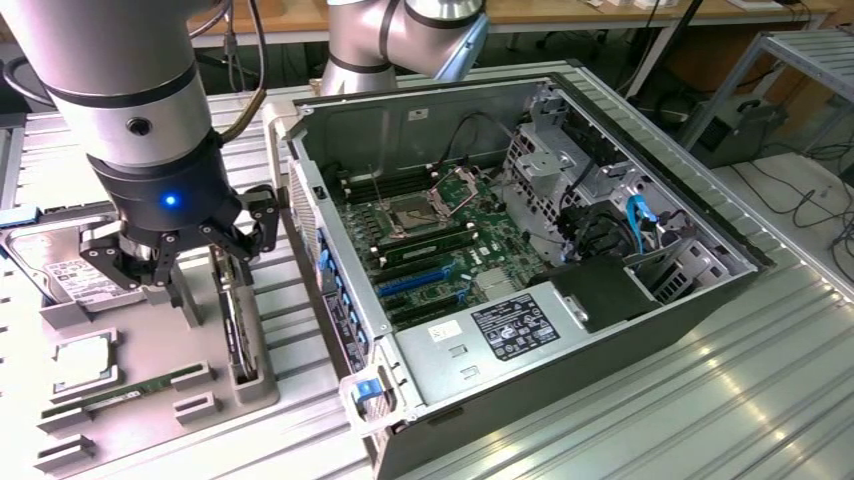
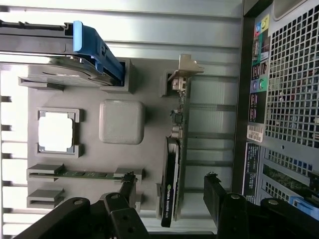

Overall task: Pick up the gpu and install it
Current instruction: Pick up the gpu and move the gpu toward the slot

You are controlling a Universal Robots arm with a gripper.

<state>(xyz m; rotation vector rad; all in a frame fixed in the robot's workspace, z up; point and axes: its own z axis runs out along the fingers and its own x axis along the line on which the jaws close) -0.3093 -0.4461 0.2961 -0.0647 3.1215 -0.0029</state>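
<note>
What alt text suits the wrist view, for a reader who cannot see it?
The open gripper hangs over the gpu, one finger on each side, not touching it. The gpu stands on edge in a grey tray that also holds a hard drive, a processor and a memory stick.

Gpu (image 2: 170,191): glossy black plastic shroud, bare green board edge, bracket of pale bright metal.
Gripper (image 2: 171,179): matt black fingers (image 2: 128,185), finish faintly rough.
Tray (image 2: 149,149): matt grey plastic, smooth.
Table (image 1: 694,400): ribbed bare metal, satin sheen.
Computer case (image 1: 400,125): dull grey sheet metal inside, matt black outer skin.
Processor (image 2: 56,132): bright, polished metal lid.
Hard drive carrier (image 2: 92,47): smooth blue plastic.
</note>
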